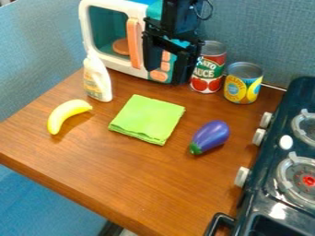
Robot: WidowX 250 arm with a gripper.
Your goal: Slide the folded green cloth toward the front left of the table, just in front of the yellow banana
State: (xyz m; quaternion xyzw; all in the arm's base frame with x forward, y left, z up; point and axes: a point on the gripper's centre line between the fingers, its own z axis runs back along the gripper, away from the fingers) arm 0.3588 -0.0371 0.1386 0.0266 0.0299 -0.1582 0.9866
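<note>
My gripper [165, 75] is spread apart and holds nothing, in front of the toy microwave [123, 64] by the back edge of the tabletop [123, 179]. Its door [106, 28] looks shut, I think. The folded green cloth [148, 119] lies between the banana [64, 114] and the purple eggplant [212, 135].

The top edge cuts off our white and teal toy microwave [126, 69] and the black robot arm [178, 16]. The black claw [165, 76] hides some of the microwave's front and a bit of the red metal can [212, 69]. We can't read the tiny words on the white plastic bottle [97, 79]. The right and bottom edges chop off parts of the black toy stove [261, 203], and the bottom edge cuts the brown wooden counter [154, 184] too.
</note>
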